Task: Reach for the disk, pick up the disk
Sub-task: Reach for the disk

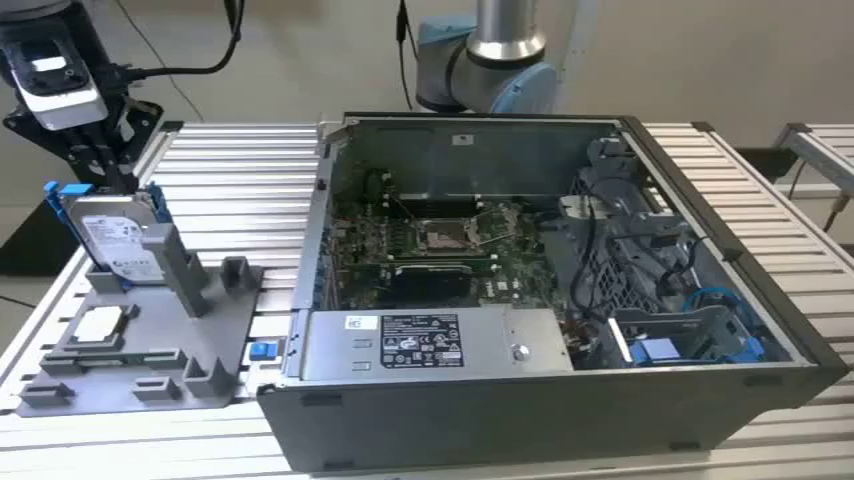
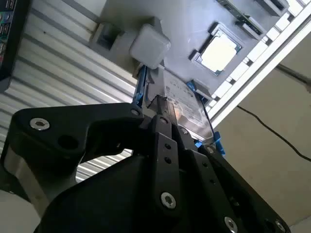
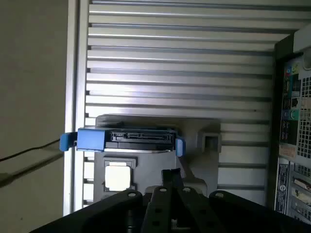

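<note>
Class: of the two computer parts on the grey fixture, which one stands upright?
The blue-framed disk, propped on edge; the square chip lies flat.

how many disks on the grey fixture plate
1: the disk stands upright on the fixture plate, just below the gripper. The computer case hides none of the plate.

You have bare table (image 1: 254, 170) beside the disk (image 1: 114, 235), upper left of the exterior view. The computer case (image 1: 467, 425) blocks the right.
</note>
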{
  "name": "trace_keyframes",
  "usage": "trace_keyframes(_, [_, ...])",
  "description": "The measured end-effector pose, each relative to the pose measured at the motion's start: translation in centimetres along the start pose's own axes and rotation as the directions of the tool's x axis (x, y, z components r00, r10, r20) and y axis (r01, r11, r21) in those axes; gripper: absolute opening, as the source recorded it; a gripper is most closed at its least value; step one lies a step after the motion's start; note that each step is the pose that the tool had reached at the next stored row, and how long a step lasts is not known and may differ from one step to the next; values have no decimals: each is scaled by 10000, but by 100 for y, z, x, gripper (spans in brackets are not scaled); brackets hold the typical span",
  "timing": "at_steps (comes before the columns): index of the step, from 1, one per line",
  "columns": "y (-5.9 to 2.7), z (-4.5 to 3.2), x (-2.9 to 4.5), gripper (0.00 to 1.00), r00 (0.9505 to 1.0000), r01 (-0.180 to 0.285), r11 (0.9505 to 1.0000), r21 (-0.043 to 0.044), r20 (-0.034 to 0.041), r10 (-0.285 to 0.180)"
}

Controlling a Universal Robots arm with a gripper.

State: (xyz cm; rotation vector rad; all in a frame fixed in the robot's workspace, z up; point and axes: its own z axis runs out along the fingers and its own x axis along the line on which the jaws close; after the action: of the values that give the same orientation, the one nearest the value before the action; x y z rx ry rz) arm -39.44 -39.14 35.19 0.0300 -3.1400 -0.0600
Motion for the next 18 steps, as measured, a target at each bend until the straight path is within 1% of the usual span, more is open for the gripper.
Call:
trace_keyframes(14, [9,0,0,0,10000,-10,10000,0,1,10])
trace_keyframes(15, [24,1,0,0,10000,-17,10000,1,0,17])
trace_keyframes(18, [122,5,2,0,10000,-16,10000,1,1,16])
